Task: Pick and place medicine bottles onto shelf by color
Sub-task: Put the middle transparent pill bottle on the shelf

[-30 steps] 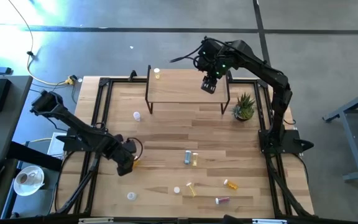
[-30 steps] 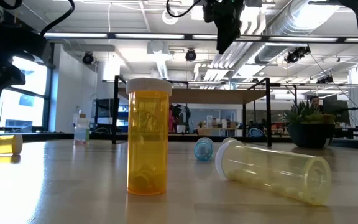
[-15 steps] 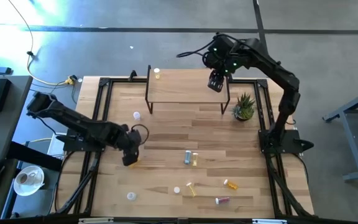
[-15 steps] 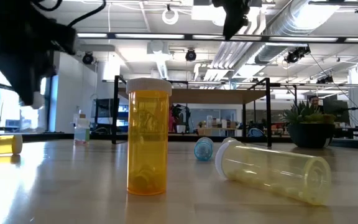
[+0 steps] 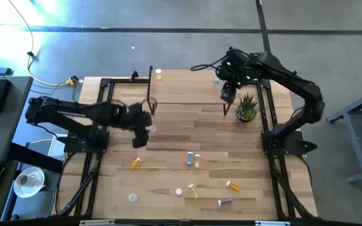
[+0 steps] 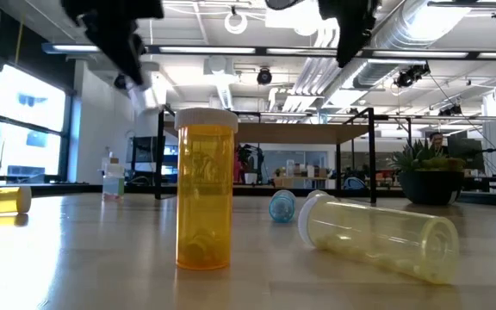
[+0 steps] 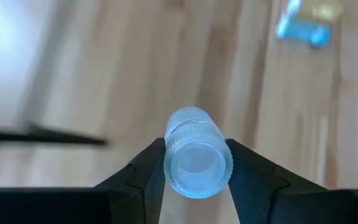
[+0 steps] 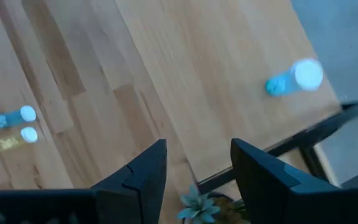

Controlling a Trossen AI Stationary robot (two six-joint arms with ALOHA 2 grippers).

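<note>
My left gripper (image 5: pixel 143 132) hangs above the table's left middle, shut on a clear medicine bottle (image 7: pixel 196 158); the low view shows that bottle (image 6: pixel 149 90) high in the air. My right gripper (image 5: pixel 227 94) is open and empty over the shelf's right end (image 5: pixel 226 100), beside the plant. The shelf (image 5: pixel 187 91) stands at the far edge on black legs. A yellow bottle (image 5: pixel 159 74) sits at its far left corner and a blue one (image 8: pixel 294 78) at its far right. Several more bottles lie on the table: yellow (image 5: pixel 135 164), blue (image 5: pixel 189 159), orange (image 5: pixel 233 186), pinkish-red (image 5: pixel 225 201). My left gripper pinches the clear bottle's ribbed end (image 7: pixel 173 165) between its two fingers (image 7: pixel 253 177), one on each side of the round wall. The fingers slant down from the table's left, and the bottle runs along them, pointing away. It is lifted clear of the table.
A green potted plant (image 5: pixel 246 108) stands just right of the shelf, close to my right gripper. A clear bottle (image 6: pixel 113 176) stands upright on the table left of the shelf. An orange bottle (image 6: pixel 205 189) stands near the front, with a pale one (image 6: pixel 377 232) lying beside it.
My left gripper has risen and swung from beside the lying yellow bottle toward the far edge and the shelf, rolling as it went; the clear bottle has come up with it. My right gripper has moved from over the shelf top toward the table's right edge, staying open.
</note>
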